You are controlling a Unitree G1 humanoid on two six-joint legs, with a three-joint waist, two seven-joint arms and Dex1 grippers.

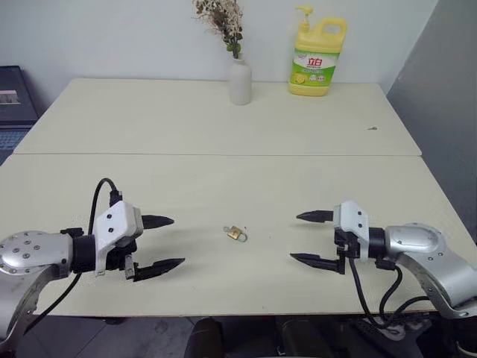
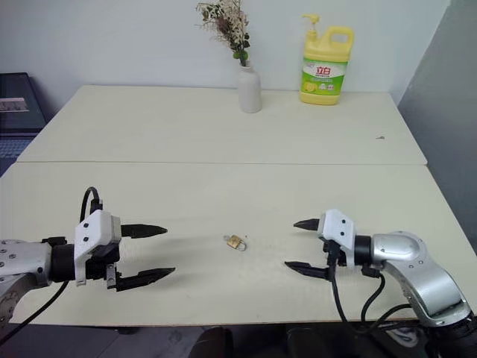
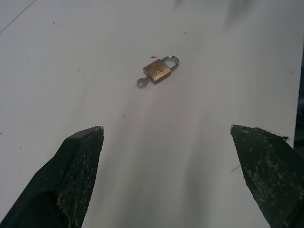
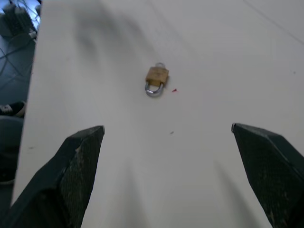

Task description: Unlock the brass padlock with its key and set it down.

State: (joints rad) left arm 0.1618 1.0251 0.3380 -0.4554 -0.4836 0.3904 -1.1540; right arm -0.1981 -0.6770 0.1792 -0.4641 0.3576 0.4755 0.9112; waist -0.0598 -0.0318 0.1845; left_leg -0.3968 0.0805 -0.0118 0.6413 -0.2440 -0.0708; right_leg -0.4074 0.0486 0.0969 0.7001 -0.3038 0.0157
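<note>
Two tools flank the brass padlock (image 1: 235, 233), which lies flat on the near half of the pale desk (image 1: 223, 127), roughly midway between them and touched by neither. The left tool (image 1: 159, 245) and the right tool (image 1: 313, 238) both stand spread wide and hold nothing, their black fingers pointing inward toward the lock from either side.

From the left wrist view the padlock (image 3: 159, 71) shows its silvery shackle seated in the body, so it looks locked, and the key (image 3: 142, 82) sticks out of the end of the body opposite the shackle. A tiny red speck lies just beside it.

Judging from this, no step of the unlocking has begun; the approach is the step in hand.

The main risk is size: the lock is much smaller than a single finger, and it lies flat, so a closing pinch could skid it across the smooth desk or flip it rather than catch it. The key's head is smaller again; a finger that nudges it sideways might spin the whole lock instead of turning the key. With both tools converging on one small spot, their fingertips could also meet each other.

A white vase (image 1: 239, 80) with dried sprigs and a yellow detergent bottle (image 1: 318, 60) stand well apart at the far edge, out of harm's way.
</note>
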